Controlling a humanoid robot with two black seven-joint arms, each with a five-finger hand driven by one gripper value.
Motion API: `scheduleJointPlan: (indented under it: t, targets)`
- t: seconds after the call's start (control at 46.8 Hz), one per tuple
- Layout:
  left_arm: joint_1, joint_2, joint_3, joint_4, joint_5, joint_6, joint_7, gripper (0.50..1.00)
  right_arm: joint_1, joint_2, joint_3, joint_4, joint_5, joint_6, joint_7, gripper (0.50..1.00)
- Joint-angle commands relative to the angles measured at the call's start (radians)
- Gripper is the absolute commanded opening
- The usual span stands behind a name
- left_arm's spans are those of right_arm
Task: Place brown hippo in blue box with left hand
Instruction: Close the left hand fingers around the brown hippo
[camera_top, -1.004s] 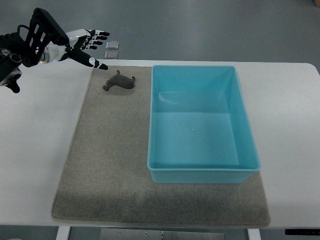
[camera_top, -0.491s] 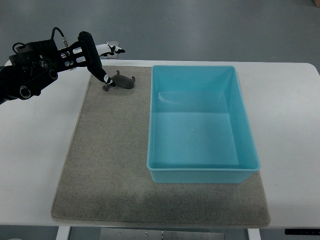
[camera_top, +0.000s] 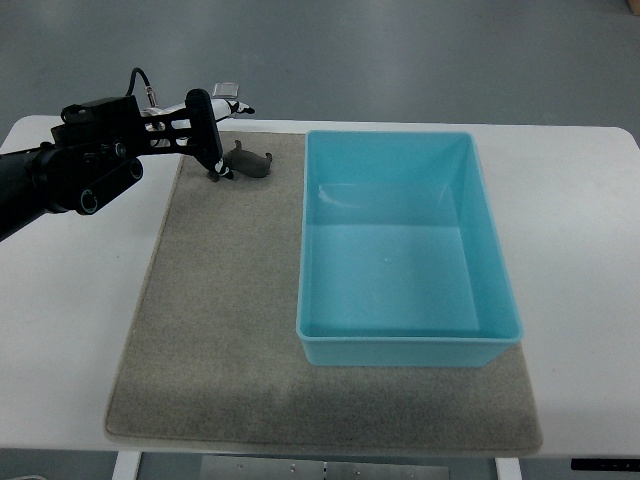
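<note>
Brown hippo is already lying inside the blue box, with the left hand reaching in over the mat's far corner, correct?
Not quite. The top view shows the brown hippo lying on the grey mat, just left of the blue box, whose inside holds nothing. The rest stands: the left hand reaches in over the mat's far corner, right beside the hippo.

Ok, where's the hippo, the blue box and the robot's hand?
brown hippo (camera_top: 252, 161), top view, on its back, right of the hand.
blue box (camera_top: 400, 345), top view, on its near outer wall.
left hand (camera_top: 212, 130), top view, on the black back of the hand.
</note>
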Motion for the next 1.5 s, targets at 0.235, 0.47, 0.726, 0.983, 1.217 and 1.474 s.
scheduleJointPlan:
  t: [0.235,0.47,0.726,0.983,1.217,1.474]
  targets:
    - [0.005,-0.005,0.0,-0.001,0.019,0.002,0.0,0.859,0.0,0.0,0.0,0.0,0.0,0.0,0.0,0.936]
    - [0.006,-0.009,0.0,-0.009,0.03,0.002,0.0,0.853,0.0,0.0,0.0,0.0,0.0,0.0,0.0,0.936]
    - [0.009,-0.02,0.0,-0.011,0.045,0.002,0.0,0.806,0.0,0.0,0.0,0.0,0.0,0.0,0.0,0.936]
    - [0.009,-0.025,0.002,-0.011,0.051,0.0,0.001,0.686,0.0,0.0,0.0,0.0,0.0,0.0,0.0,0.936]
    - [0.009,-0.025,0.002,-0.011,0.054,-0.001,0.001,0.624,0.0,0.0,0.0,0.0,0.0,0.0,0.0,0.936]
    - [-0.001,-0.023,0.008,-0.011,0.056,-0.001,0.001,0.5,0.0,0.0,0.0,0.0,-0.001,0.0,0.0,0.936]
